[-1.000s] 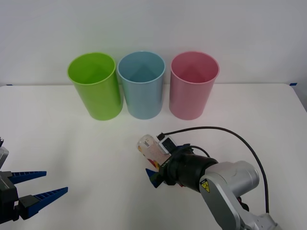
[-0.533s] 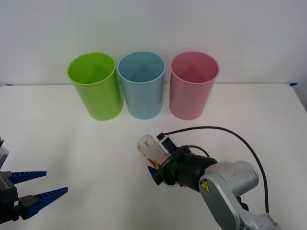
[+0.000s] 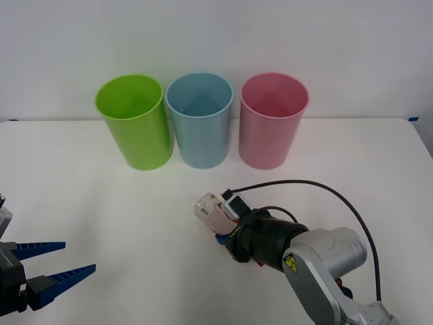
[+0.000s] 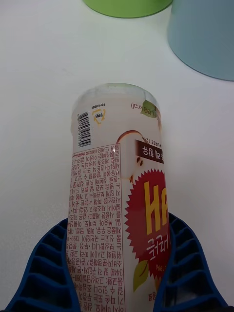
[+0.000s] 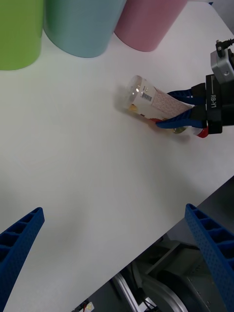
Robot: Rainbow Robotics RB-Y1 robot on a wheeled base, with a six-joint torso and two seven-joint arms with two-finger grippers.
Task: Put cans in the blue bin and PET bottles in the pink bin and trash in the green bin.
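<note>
Blue fingers of right gripper [image 3: 223, 233] clamped on PET bottle [image 3: 211, 211], lying on counter [image 3: 101, 203]; left gripper [image 3: 64, 261] apart, idle.

White table [image 3: 101, 203] – pale wall [image 3: 216, 34] behind.

My right arm [image 3: 325, 261] is silver with a black wrist collar, yellow warning sticker [image 3: 289, 263], looping black cable [image 3: 318, 184]; fingers [image 4: 187, 273] are blue, ribbed.
</note>
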